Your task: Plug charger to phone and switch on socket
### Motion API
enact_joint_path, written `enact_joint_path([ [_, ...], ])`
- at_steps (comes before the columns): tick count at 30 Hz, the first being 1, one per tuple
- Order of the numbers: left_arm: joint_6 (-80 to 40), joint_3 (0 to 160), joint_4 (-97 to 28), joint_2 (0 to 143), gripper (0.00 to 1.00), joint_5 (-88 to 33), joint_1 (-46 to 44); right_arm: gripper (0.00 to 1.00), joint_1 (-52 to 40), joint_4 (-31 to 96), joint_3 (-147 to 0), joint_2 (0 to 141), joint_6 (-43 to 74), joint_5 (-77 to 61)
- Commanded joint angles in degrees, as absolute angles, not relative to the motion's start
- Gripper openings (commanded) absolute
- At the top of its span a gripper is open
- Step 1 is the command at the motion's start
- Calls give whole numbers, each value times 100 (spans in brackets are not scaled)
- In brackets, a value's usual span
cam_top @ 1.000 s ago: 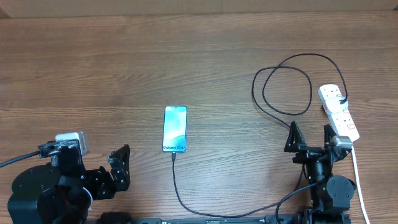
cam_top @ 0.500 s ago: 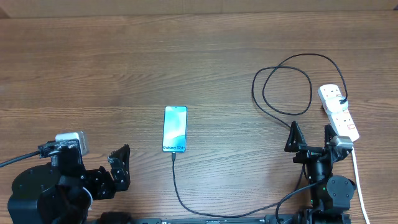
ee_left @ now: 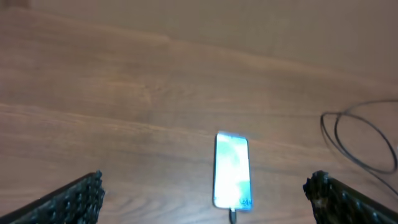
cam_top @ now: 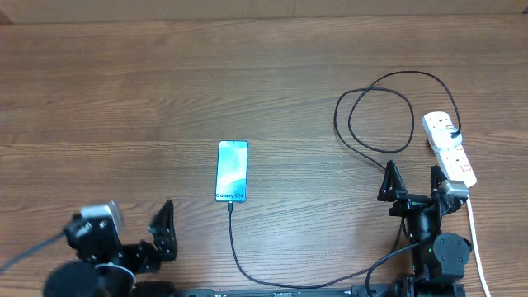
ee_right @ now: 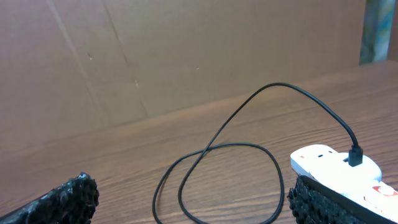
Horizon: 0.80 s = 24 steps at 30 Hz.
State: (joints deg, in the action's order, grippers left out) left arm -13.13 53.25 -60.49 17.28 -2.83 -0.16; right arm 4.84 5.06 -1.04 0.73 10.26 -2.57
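One phone (cam_top: 233, 171), long axis front-to-back, charger (cam_top: 229, 229) touching near end

Black charger (cam_top: 373, 107), white socket (cam_top: 450, 150)

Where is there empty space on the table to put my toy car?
Biggest bare patch: the table left of the phone. Another lies between the phone and the charger loops. It's crowded on the right, where the charger meets the socket.
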Motion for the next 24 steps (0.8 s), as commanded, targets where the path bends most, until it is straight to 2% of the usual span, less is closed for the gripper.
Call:
enact_joint_path([
  [1, -1181, 4097, -5347, 921, 100, -615, 161, 100, 456, 469, -45, 16, 1026, -220],
  [9, -1179, 1330, -2174, 117, 100, -1197, 224, 100, 456, 469, -45, 16, 1026, -220],
  [14, -1173, 130, -569, 19, 100, -1177, 220, 100, 456, 469, -45, 16, 1026, -217],
  [15, -867, 25, -263, 19, 99, -1125, 198, 100, 456, 469, -45, 16, 1026, -220],
  [20, 5, 30, -325, 19, 100, -679, 169, 100, 456, 469, -45, 16, 1026, -217],
  [24, 141, 27, -419, 19, 100, -537, 169, 100, 456, 469, -45, 16, 1026, -220],
])
